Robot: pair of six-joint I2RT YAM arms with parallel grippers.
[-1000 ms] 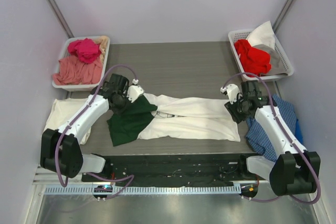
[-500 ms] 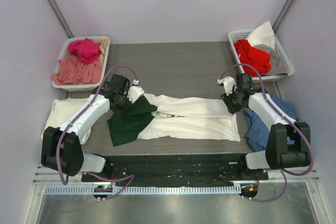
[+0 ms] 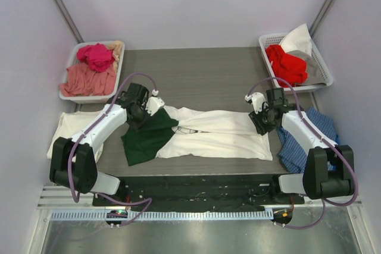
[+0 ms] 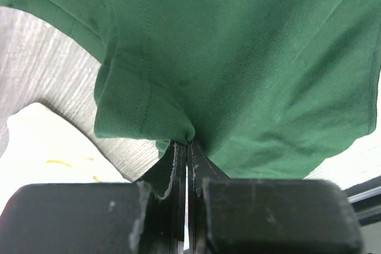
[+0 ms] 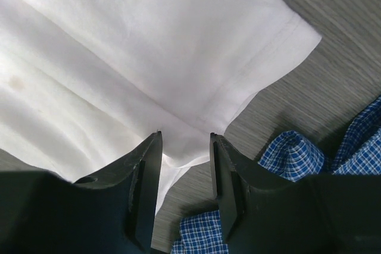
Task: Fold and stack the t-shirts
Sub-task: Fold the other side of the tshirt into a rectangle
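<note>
Inward, over the white t-shirt [image 5: 149,40], the right claw [image 5: 184,147] was brought, half open and gripping nothing; the left claw [image 4: 186,147] was kept pinched on the green t-shirt [image 4: 250,57].

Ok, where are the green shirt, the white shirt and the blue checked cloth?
green shirt [image 3: 146,141]: top view, middle of its flat part.
white shirt [image 3: 226,138]: top view, middle of its folded body.
blue checked cloth [image 3: 293,154]: top view, bare patch near its left edge.
</note>
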